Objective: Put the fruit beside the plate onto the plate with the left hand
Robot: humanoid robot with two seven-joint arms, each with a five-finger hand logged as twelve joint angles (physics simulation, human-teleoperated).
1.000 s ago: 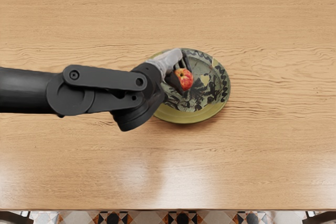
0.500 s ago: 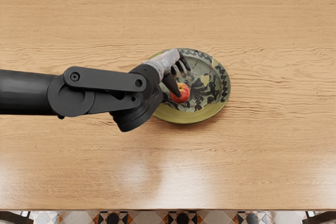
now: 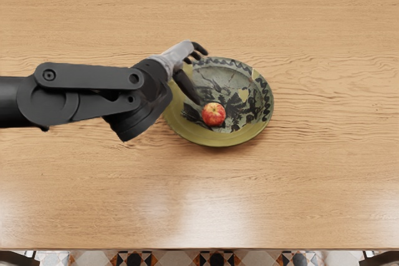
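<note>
Resting on plate (image 3: 219, 139): round apple (image 3: 214, 114), no clear long axis; left robot hand (image 3: 181, 65) empty, fingers spread, beside rim.

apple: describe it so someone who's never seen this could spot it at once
A long wooden table fills the view, with one round olive-green patterned plate near its middle. The apple lies on the plate, just below its centre, close to the open left hand. It is the only small, round, red-and-yellow thing there.

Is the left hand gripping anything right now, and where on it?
Nothing. The left hand is open over the plate's rim, and the apple rests on the plate, ungrasped.
</note>
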